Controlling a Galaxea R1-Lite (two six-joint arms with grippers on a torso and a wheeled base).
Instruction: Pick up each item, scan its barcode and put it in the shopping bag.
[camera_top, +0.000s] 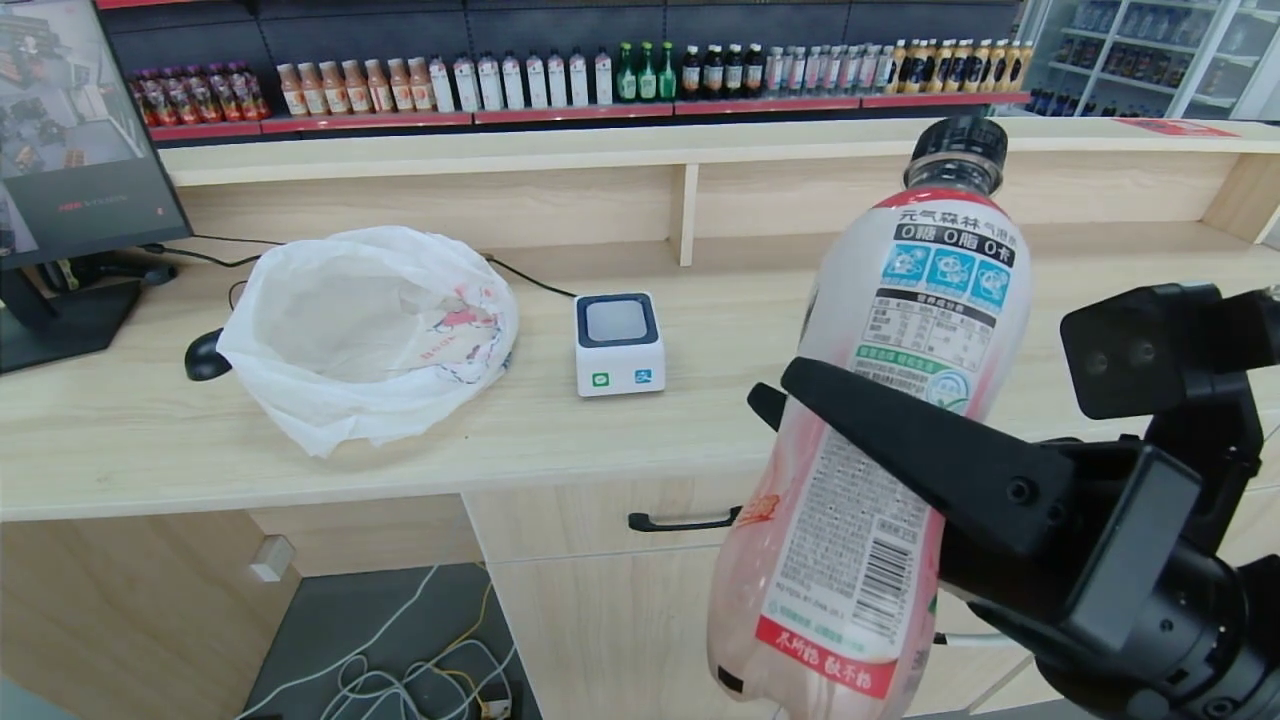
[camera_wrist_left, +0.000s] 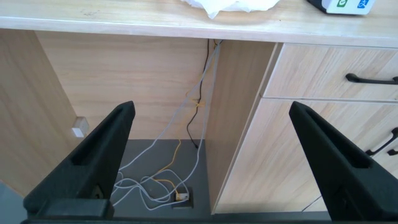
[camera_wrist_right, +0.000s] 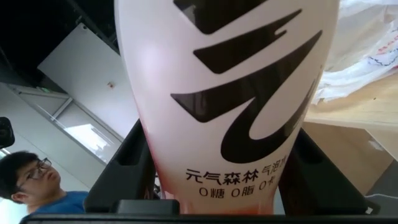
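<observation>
A pink drink bottle (camera_top: 880, 430) with a black cap is held up in front of the counter, tilted, barcode side toward the head camera. My right gripper (camera_top: 800, 395) is shut on its middle; in the right wrist view the bottle (camera_wrist_right: 230, 93) sits between the two black fingers. The white barcode scanner (camera_top: 619, 343) stands on the wooden counter (camera_top: 560, 420), left of the bottle. The white plastic shopping bag (camera_top: 365, 330) lies open on the counter, left of the scanner. My left gripper (camera_wrist_left: 208, 162) hangs open above the counter edge, holding nothing.
A monitor (camera_top: 70, 130) stands at the counter's far left, with a black mouse (camera_top: 205, 357) beside the bag. Shelves of bottles (camera_top: 600, 75) line the back wall. Drawers with black handles (camera_top: 682, 521) and loose cables (camera_top: 400, 660) are below the counter.
</observation>
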